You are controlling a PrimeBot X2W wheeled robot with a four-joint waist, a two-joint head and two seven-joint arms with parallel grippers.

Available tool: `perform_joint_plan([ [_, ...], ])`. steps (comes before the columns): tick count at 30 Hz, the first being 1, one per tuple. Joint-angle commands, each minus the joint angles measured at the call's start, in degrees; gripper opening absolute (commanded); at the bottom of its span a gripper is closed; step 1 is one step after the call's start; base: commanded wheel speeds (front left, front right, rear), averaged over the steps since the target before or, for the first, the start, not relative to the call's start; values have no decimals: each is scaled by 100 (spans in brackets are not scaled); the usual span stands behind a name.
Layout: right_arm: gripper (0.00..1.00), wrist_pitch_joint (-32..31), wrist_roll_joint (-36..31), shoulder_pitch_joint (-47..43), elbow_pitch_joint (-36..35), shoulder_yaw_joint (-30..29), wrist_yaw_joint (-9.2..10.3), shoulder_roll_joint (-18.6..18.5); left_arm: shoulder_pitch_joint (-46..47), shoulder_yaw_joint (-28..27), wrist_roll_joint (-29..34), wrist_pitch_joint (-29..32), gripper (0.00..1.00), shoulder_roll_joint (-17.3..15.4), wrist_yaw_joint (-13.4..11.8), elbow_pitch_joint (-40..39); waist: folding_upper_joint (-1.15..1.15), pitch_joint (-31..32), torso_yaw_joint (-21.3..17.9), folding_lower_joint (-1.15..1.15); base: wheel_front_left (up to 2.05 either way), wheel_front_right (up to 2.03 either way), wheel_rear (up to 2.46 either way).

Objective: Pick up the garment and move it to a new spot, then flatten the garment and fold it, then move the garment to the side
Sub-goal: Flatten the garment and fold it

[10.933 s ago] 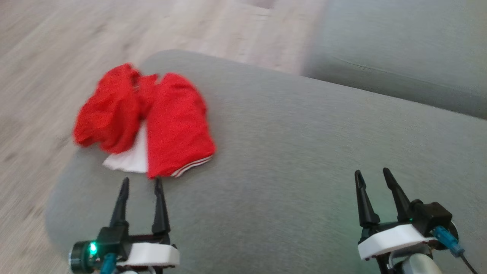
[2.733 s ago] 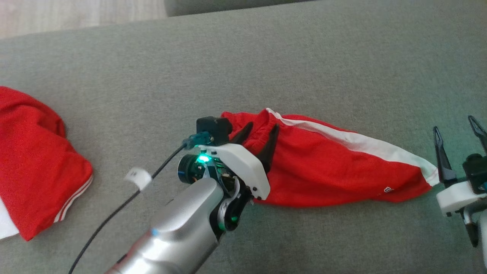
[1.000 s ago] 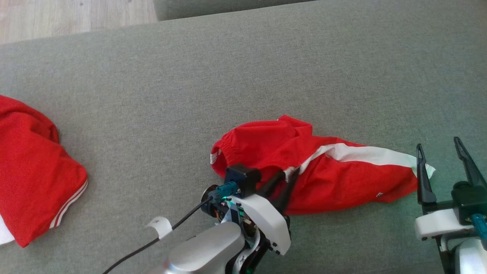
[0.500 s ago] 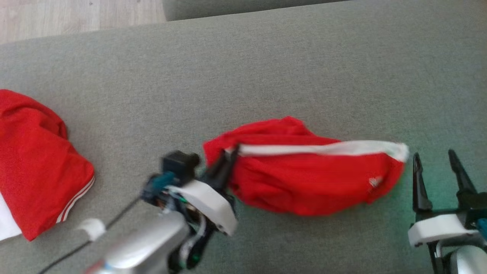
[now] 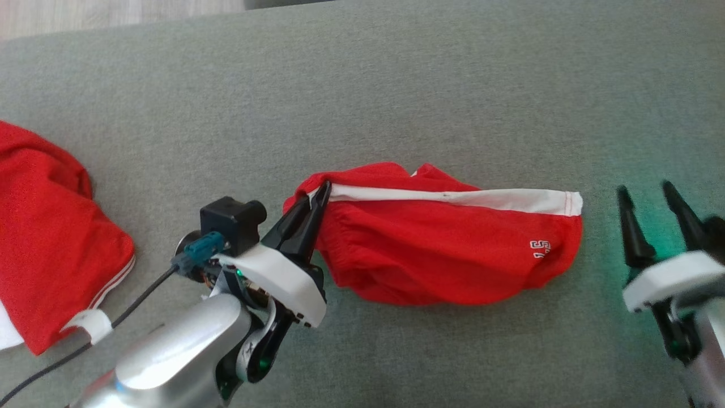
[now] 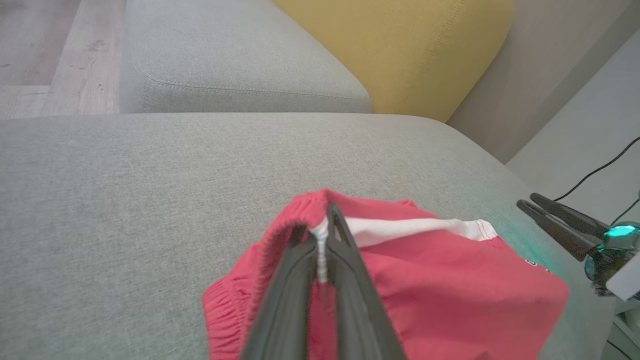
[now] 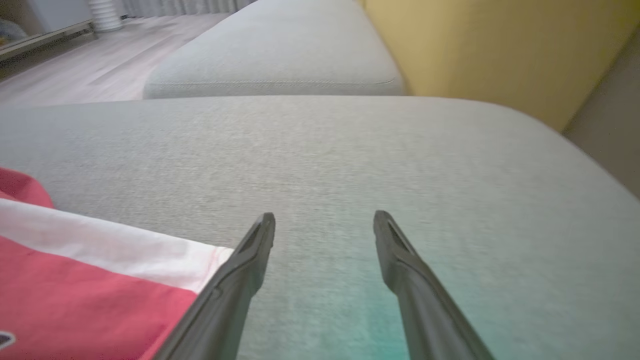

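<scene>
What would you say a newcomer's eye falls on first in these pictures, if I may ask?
The red shorts with a white side stripe, lying mid-cushion on the grey sofa, with the left end effector shut on their waistband. Next, the right end effector, open beside the hem end, and a second red garment at the head view's left edge.

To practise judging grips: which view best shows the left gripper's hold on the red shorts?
Left wrist view: the left gripper is shut on the red shorts' waistband, close up. Head view shows it sidelong; right wrist view shows the shorts' far hem.
</scene>
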State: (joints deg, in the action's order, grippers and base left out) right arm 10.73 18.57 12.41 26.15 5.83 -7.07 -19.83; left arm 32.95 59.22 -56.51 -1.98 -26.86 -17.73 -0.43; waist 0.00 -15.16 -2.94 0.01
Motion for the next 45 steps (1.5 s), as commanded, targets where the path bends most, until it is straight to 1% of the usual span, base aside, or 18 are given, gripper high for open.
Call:
perform_joint_plan([
  [1,100,-17,157,103,-22,325,-42,-158,291,-234,51,14,0,-166,-42,-195,0,-35,40,-1,0,0,0],
  [6,100,-65,785,598,579,1350,-42,-579,353,-233,48,10,0,-78,-39,-190,0,-104,181,-1,0,0,0],
  [10,100,10,1155,791,967,1963,-42,-754,390,-241,27,1,0,9,-42,-154,0,-130,285,-1,0,0,0],
  [12,100,67,1213,902,1152,2246,-42,-822,415,-242,29,-10,0,46,-38,-146,0,-162,307,-1,0,0,0],
  [13,100,108,1290,1024,1321,2531,-42,-834,426,-236,27,-22,0,80,-27,-136,0,-189,323,-1,0,0,0],
  [17,100,64,1595,1228,1535,3134,-42,-803,455,-211,31,-20,0,111,13,-98,0,-245,371,-1,0,0,0],
  [19,88,21,1844,1293,1539,3406,-42,-829,474,-218,26,-13,0,106,22,-77,0,-274,395,-1,0,0,0],
  [20,88,21,1844,1293,1539,3406,-42,-829,474,-218,26,-13,0,106,22,-77,0,-274,395,-1,0,0,0],
  [22,63,-37,2085,1324,1503,3661,-42,-924,498,-229,24,-13,0,106,28,-60,0,-303,422,-1,0,0,0],
  [23,47,-74,2198,1325,1485,3776,-42,-992,507,-233,22,-15,0,109,32,-53,0,-314,436,-1,0,0,0],
  [25,32,-137,2382,1310,1438,3988,-42,-1124,515,-241,15,-24,0,115,37,-46,0,-328,455,-1,0,0,0],
  [27,0,-122,2554,1297,1341,4155,-42,-1241,516,-252,4,-35,0,117,44,-40,0,-336,463,-1,0,0,0],
  [28,0,-58,2634,1302,1271,4210,-42,-1293,515,-262,-2,-45,0,116,45,-37,0,-339,459,-1,0,0,0],
  [32,0,309,2624,1526,1176,4096,-42,-1500,552,-317,23,-145,0,106,66,-46,0,-346,408,-1,0,0,0],
  [36,0,417,2332,1848,996,3649,-42,-1667,728,-385,128,-234,0,58,115,-118,0,-348,334,-1,0,0,0],
  [41,0,425,1760,2138,181,2515,-42,-1916,1314,-434,332,-99,0,-26,298,-291,0,-411,237,-1,0,0,0],
  [45,0,426,1229,2480,-349,1597,-42,-2042,2130,-534,470,156,0,2,560,-271,0,-558,130,-1,0,0,0],
])
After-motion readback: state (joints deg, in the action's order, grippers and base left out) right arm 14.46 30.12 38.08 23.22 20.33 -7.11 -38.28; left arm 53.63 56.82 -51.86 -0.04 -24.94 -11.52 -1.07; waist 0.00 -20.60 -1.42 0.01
